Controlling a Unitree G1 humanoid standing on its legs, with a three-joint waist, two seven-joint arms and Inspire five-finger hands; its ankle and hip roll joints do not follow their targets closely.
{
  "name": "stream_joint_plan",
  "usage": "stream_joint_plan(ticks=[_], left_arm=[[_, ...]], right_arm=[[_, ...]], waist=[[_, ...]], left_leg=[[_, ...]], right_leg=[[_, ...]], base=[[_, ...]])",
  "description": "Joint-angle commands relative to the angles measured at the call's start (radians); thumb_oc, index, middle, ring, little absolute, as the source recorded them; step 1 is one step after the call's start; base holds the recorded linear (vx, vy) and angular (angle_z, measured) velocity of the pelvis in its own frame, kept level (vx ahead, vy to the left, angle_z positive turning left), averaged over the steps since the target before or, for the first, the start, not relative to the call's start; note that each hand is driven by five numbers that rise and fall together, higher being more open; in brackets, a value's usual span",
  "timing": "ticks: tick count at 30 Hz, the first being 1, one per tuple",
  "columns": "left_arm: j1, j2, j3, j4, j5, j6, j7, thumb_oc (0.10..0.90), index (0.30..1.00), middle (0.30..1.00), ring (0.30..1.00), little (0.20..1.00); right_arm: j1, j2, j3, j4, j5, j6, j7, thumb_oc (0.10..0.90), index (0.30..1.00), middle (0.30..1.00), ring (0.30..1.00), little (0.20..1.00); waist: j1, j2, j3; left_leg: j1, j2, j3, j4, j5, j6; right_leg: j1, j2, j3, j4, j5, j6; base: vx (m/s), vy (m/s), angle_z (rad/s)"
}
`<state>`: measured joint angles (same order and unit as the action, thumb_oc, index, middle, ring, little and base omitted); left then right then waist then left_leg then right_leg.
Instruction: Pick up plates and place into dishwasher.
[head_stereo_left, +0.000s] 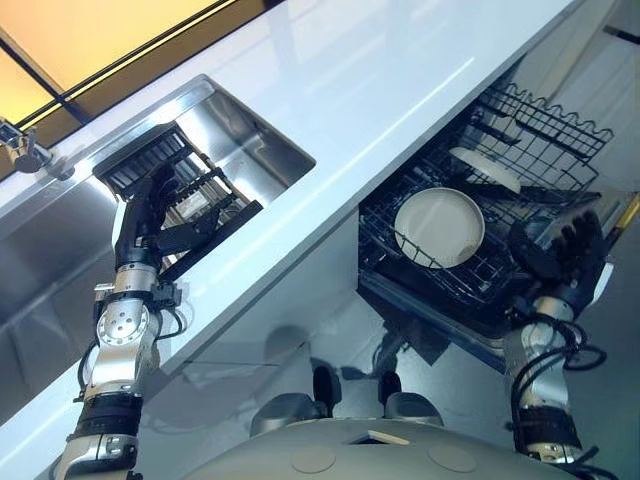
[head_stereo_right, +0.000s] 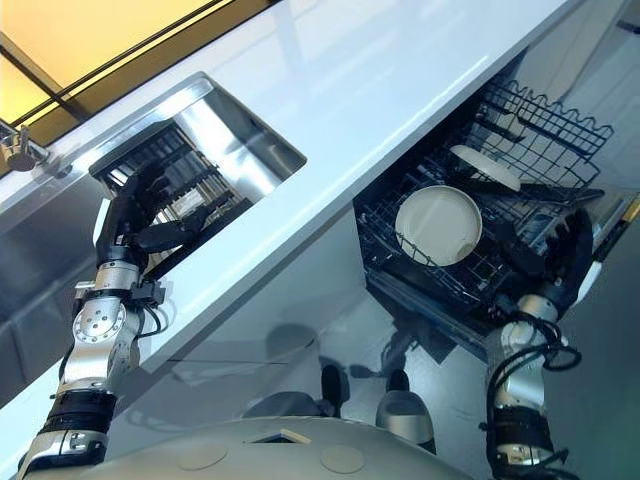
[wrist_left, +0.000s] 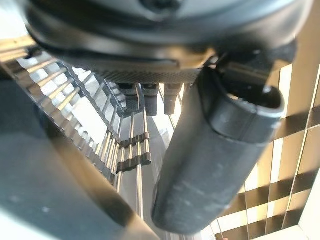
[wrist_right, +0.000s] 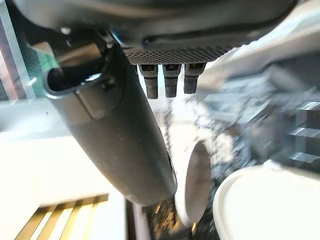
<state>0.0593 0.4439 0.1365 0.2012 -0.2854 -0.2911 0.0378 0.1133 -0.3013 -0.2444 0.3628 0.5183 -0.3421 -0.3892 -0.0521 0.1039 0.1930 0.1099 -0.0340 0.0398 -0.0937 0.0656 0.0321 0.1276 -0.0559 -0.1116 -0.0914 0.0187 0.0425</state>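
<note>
Plates stand in the lower rack of the open dishwasher, on the right below the white bench. One round cream plate leans upright between the black wires, and a second plate lies tilted a little farther back, near the upper wire basket. The right hand hangs just beside the near right corner of the rack, with its fingers straight and spread apart; it holds nothing. In the right wrist view the two plates show past the thumb, apart from the hand.

On the left, a steel sink is sunk into the bench, and a dark dish rack with many thin bars sits inside it. The left hand reaches into this rack. Its thumb points to the right, and its fingers go among the bars, but they are spread open and do not close on anything. A metal tap stands at the far left edge, well apart from both hands.
</note>
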Motion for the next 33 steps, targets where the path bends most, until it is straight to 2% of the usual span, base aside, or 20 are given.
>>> stream_joint_plan(ticks=[1, 4, 8, 14, 23, 26, 29, 33], left_arm=[[-0.049, 0.027, 0.014, -0.014, -0.05, -0.079, 0.011, 0.8, 0.9, 0.9, 0.9, 0.9], [-0.068, 0.037, -0.004, -0.004, -0.05, -0.075, 0.014, 0.8, 0.9, 0.9, 0.9, 0.9], [-0.098, 0.05, -0.026, -0.001, -0.059, -0.058, 0.02, 0.8, 0.9, 0.9, 0.9, 0.9], [-0.13, 0.059, -0.052, 0.002, -0.065, -0.053, 0.036, 0.8, 0.9, 0.9, 0.9, 0.9], [-0.159, 0.068, -0.059, 0.009, -0.069, -0.058, 0.082, 0.8, 0.9, 0.9, 0.9, 0.9], [-0.161, 0.066, -0.059, 0.023, -0.074, -0.068, 0.091, 0.8, 0.9, 0.9, 0.9, 0.9], [-0.162, 0.064, -0.062, 0.039, -0.073, -0.086, 0.095, 0.8, 0.9, 0.9, 0.9, 0.9], [-0.163, 0.064, -0.063, 0.058, -0.074, -0.1, 0.099, 0.8, 0.9, 0.9, 0.9, 0.9]], right_arm=[[-0.059, -0.029, -0.064, -0.014, 0.152, -0.024, 0.111, 0.8, 0.9, 0.9, 0.9, 0.9], [-0.07, -0.039, -0.055, 0.047, 0.203, 0.005, 0.18, 0.8, 0.9, 0.9, 0.9, 0.9], [-0.101, -0.07, -0.027, 0.127, 0.206, 0.034, 0.205, 0.8, 0.9, 0.9, 0.9, 0.9], [-0.156, -0.113, 0.017, 0.209, 0.204, 0.072, 0.311, 0.8, 0.9, 0.9, 0.9, 0.9], [-0.232, -0.151, 0.06, 0.217, 0.073, 0.023, 0.264, 0.8, 0.9, 0.9, 0.9, 0.9], [-0.241, -0.15, 0.085, 0.186, -0.026, -0.024, 0.205, 0.8, 0.9, 0.9, 0.9, 0.9], [-0.249, -0.145, 0.086, 0.15, -0.056, -0.041, 0.042, 0.8, 0.9, 0.9, 0.9, 0.9], [-0.261, -0.12, 0.017, 0.16, 0.141, -0.045, -0.108, 0.8, 0.9, 0.9, 0.9, 0.9]], waist=[[-0.011, -0.013, -0.034], [-0.011, -0.011, -0.026], [-0.003, 0.001, -0.013], [0.012, 0.023, 0.022], [0.033, 0.039, 0.073], [0.038, 0.04, 0.083], [0.039, 0.037, 0.088], [0.042, 0.027, 0.084]], left_leg=[[0.016, -0.013, 0.046, 0.01, -0.13, 0.004], [0.011, -0.014, 0.045, 0.01, -0.127, 0.001], [-0.005, -0.018, 0.037, 0.012, -0.12, -0.003], [-0.031, -0.025, 0.017, 0.015, -0.105, -0.008], [-0.07, -0.029, -0.007, 0.025, -0.086, -0.012], [-0.078, -0.031, -0.013, 0.029, -0.082, -0.01], [-0.085, -0.031, -0.015, 0.033, -0.081, -0.009], [-0.081, -0.03, -0.016, 0.033, -0.087, -0.003]], right_leg=[[-0.093, 0.028, -0.01, 0.169, -0.142, 0.031], [-0.099, 0.027, -0.01, 0.169, -0.137, 0.03], [-0.114, 0.024, -0.009, 0.172, -0.133, 0.028], [-0.136, 0.018, -0.012, 0.18, -0.128, 0.023], [-0.178, 0.01, -0.023, 0.21, -0.127, 0.013], [-0.186, 0.01, -0.027, 0.219, -0.129, 0.01], [-0.195, 0.012, -0.026, 0.231, -0.134, 0.007], [-0.196, 0.016, -0.027, 0.245, -0.143, 0.005]], base=[[-0.01, -0.035, -0.05], [-0.01, -0.031, -0.1], [-0.01, -0.011, -0.02], [-0.03, -0.006, 0.02], [-0.01, -0.007, 0.06], [0.01, 0.016, 0.03], [0.0, 0.021, 0.06], [0.03, 0.011, 0.1]])
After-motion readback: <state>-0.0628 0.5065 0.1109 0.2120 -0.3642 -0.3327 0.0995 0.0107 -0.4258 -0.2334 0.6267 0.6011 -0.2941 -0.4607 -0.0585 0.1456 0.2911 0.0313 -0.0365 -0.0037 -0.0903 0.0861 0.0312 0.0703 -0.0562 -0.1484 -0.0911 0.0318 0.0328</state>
